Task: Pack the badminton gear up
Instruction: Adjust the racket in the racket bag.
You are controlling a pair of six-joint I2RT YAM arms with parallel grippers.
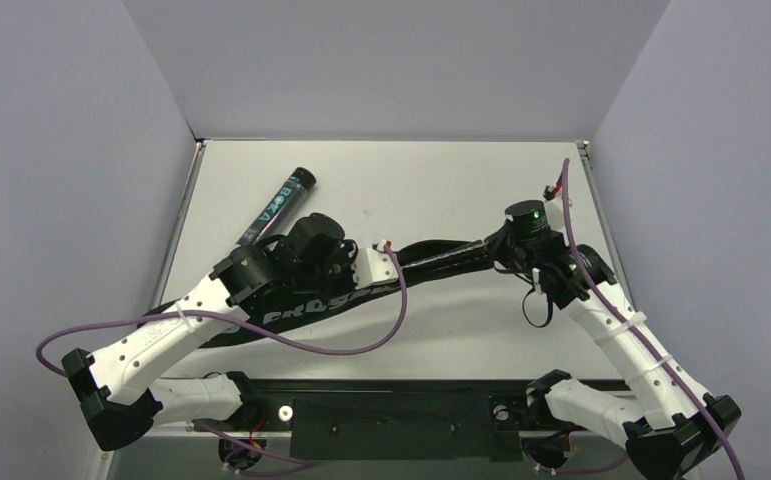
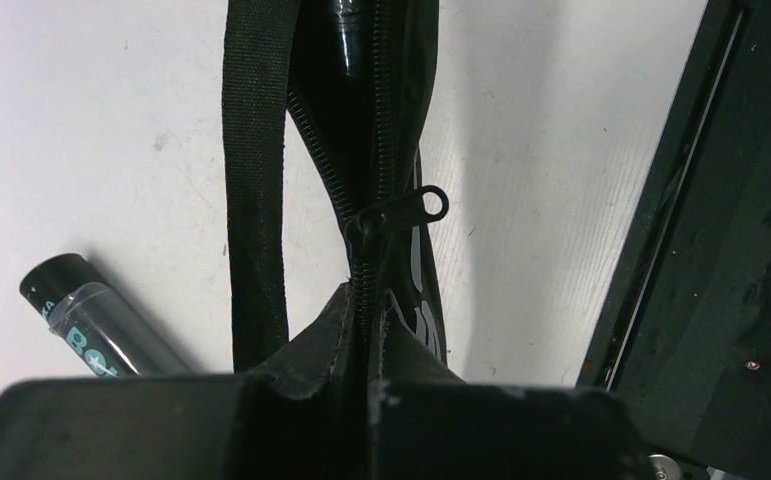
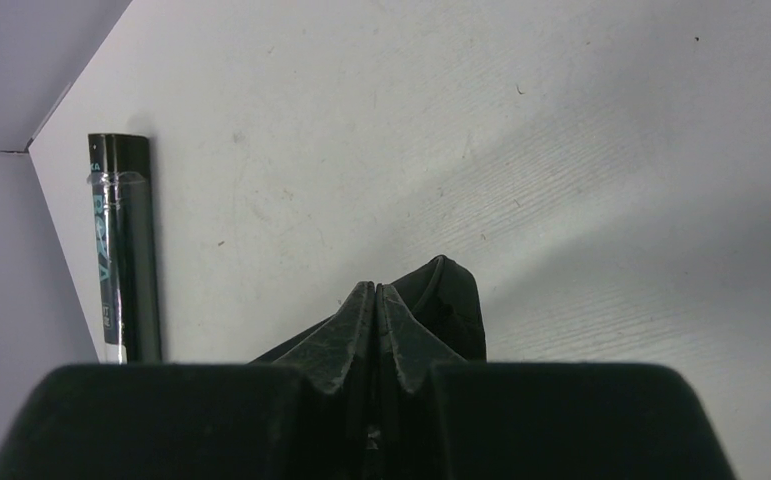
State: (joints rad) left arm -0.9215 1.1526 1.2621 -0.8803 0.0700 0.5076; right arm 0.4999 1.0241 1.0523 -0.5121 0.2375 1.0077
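Observation:
The black bag with white lettering lies slantwise across the table, narrow end to the right. My left gripper is shut on its zipper seam, just below the ring-shaped zipper pull. Above the pull the zipper gapes, and a glossy black handle shows inside; the rackets are otherwise hidden. A black strap hangs beside the seam. My right gripper is shut on the fabric of the bag's narrow end, fingertips pressed together. The black teal-printed tube lies loose at the back left.
A black rail runs along the near edge between the arm bases. Grey walls close in the left, back and right sides. A purple cable droops over the bag. The tube lies near the left wall.

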